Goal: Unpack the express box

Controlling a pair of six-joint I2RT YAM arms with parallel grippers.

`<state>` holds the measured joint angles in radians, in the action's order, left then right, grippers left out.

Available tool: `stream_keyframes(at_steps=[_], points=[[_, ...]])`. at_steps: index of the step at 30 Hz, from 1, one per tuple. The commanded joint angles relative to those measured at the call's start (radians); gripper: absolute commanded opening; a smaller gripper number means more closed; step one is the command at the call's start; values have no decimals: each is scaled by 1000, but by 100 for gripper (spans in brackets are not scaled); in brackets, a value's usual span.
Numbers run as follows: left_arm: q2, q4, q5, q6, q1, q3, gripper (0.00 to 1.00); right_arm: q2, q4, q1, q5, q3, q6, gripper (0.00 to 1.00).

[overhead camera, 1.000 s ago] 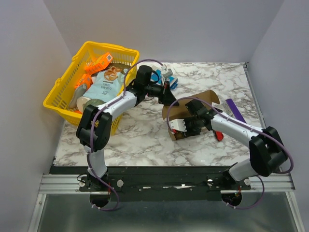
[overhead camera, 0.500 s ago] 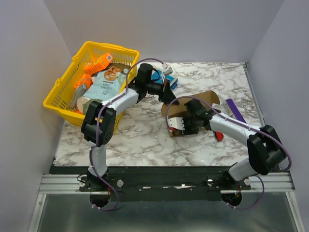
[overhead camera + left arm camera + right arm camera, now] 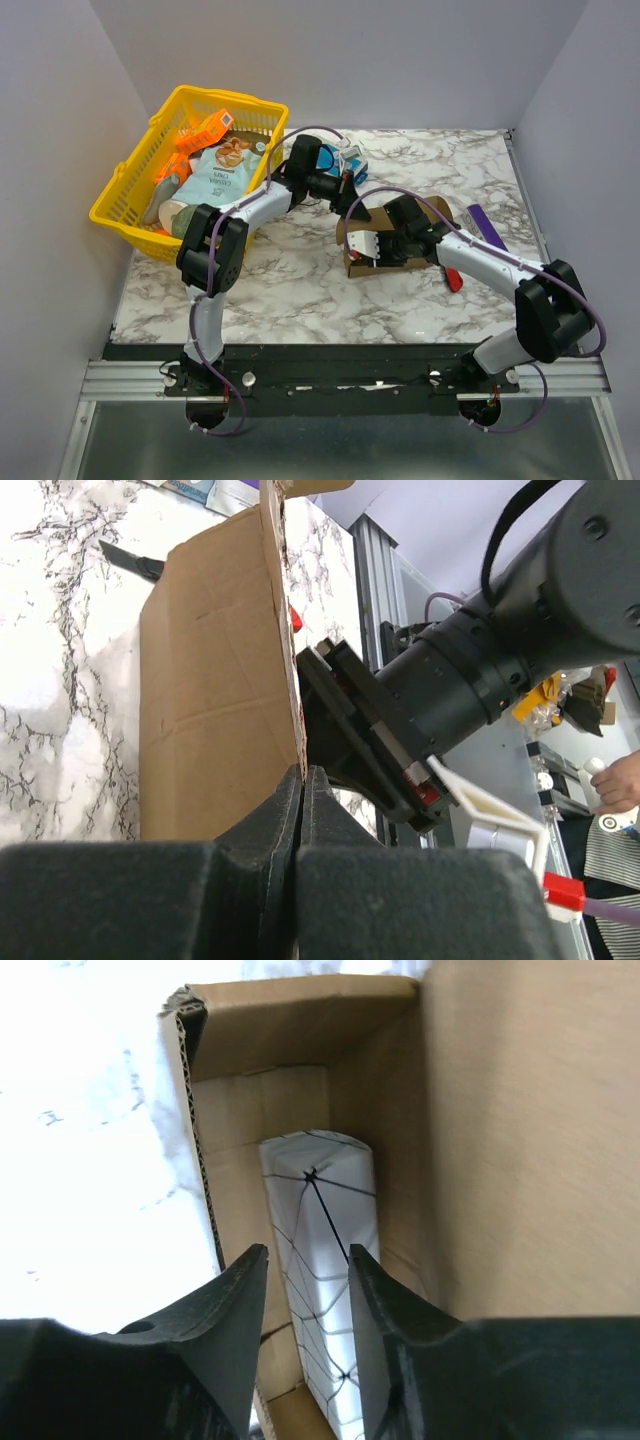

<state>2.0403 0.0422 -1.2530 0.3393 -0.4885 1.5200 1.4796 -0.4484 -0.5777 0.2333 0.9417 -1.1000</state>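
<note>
The express box [image 3: 385, 267] is plain brown corrugated cardboard, and you can see the wavy fluting along the cut edges. It's lying around the middle of the marble-look table [image 3: 280, 295]. One end is open, flaps folded out.

My left pincer [image 3: 303, 772] is clamped tight on the thin edge of one flap, black fingers pressed together with just the cardboard sheet between them. From that wrist the flap stands like a flat brown wall with a couple of soft creases.

My right pincer [image 3: 306, 1255] is spread partway, right at the open mouth of the box and gripping nothing. Inside there's a white parcel [image 3: 320, 1210], blocky with a rounded top, covered in thin black lines that cross like netting. It sits deep in the carton, framed between my two fingers. I honestly can't tell if either finger touches it.

Off to the left is a yellow plastic basket [image 3: 120, 218] with lattice walls, packed with a pale blue pouch [image 3: 215, 175] and some orange bits [image 3: 205, 130]. A small blue-and-white box [image 3: 352, 165] sits just behind my left wrist, and a flat purple bar [image 3: 487, 228] lies to the right of the carton.
</note>
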Motion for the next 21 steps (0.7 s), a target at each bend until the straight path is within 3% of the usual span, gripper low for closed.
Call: stream_keyframes(at_steps=[1, 11, 14, 21], points=[[43, -28, -5, -14, -9, 32, 3, 50, -99, -1, 43, 20, 5, 54], [49, 54, -22, 59, -9, 6, 3, 131, -42, 1, 6, 16, 9, 58], [52, 70, -26, 75, -9, 6, 3, 171, -67, 3, 29, 23, -20, 47], [47, 62, -19, 72, -5, 6, 3, 158, -228, 13, 87, 66, -73, 9]])
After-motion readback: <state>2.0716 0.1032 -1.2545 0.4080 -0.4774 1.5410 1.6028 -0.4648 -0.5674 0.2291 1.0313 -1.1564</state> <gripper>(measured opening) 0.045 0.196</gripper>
